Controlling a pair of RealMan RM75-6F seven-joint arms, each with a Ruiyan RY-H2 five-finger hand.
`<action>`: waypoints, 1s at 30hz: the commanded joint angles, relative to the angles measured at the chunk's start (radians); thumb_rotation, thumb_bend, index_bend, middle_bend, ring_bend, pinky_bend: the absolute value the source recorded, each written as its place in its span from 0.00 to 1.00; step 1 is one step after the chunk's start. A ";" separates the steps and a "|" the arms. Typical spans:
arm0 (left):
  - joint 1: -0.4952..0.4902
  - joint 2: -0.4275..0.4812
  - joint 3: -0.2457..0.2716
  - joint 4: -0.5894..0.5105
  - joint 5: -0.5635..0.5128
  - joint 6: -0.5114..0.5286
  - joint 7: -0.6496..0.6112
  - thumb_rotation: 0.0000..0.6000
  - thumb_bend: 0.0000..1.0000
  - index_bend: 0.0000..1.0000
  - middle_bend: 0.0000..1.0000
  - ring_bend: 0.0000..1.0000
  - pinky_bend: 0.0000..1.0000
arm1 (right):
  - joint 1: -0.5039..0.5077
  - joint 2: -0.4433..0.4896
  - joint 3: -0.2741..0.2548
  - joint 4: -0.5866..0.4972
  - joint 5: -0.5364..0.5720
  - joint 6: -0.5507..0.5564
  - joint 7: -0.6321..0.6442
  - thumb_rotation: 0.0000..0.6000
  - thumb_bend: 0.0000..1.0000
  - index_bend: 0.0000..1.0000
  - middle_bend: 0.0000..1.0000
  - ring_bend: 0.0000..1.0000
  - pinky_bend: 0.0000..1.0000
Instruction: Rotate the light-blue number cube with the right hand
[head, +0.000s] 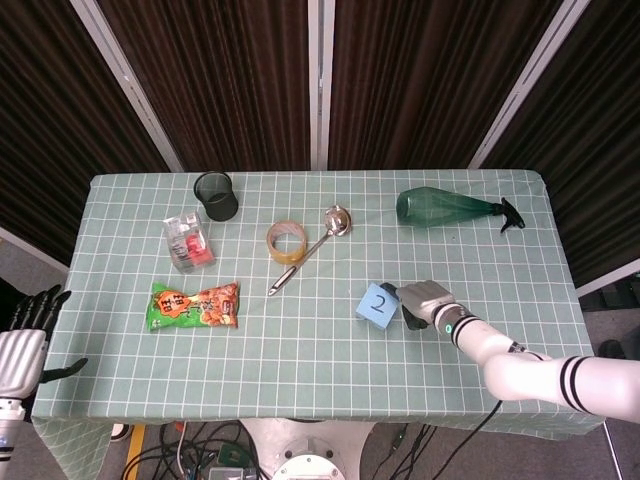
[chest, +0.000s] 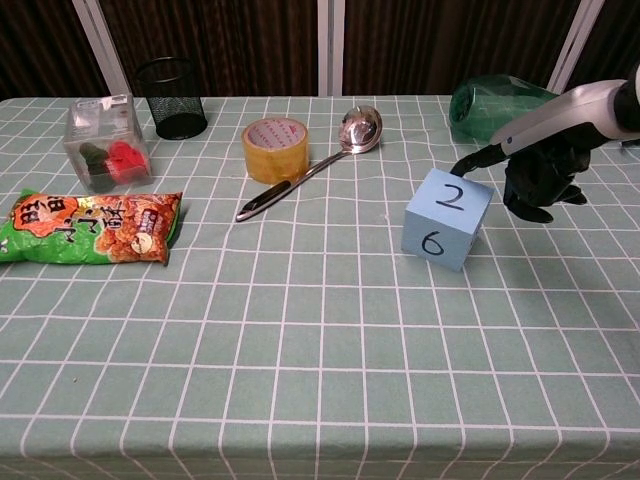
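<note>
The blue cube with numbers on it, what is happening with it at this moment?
The robot's right hand is at the far right corner of the light-blue number cube, one fingertip against its top edge. The cube sits on the checked tablecloth with 2 on top and 6 facing the chest camera. The left hand hangs off the table's left edge, holding nothing.
</note>
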 joint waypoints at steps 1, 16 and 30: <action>0.003 0.002 -0.002 0.004 0.001 0.007 -0.006 1.00 0.00 0.06 0.00 0.00 0.00 | 0.057 -0.028 -0.030 0.006 0.047 0.007 -0.004 1.00 1.00 0.00 0.91 0.80 0.68; 0.012 -0.003 -0.004 0.028 -0.001 0.017 -0.029 1.00 0.00 0.06 0.00 0.00 0.00 | 0.214 -0.056 -0.092 0.001 0.152 -0.002 0.015 1.00 1.00 0.01 0.91 0.80 0.68; 0.020 0.001 -0.005 0.036 -0.003 0.023 -0.043 1.00 0.00 0.06 0.00 0.00 0.00 | 0.306 -0.075 -0.114 -0.005 0.157 -0.032 0.068 1.00 1.00 0.02 0.92 0.80 0.68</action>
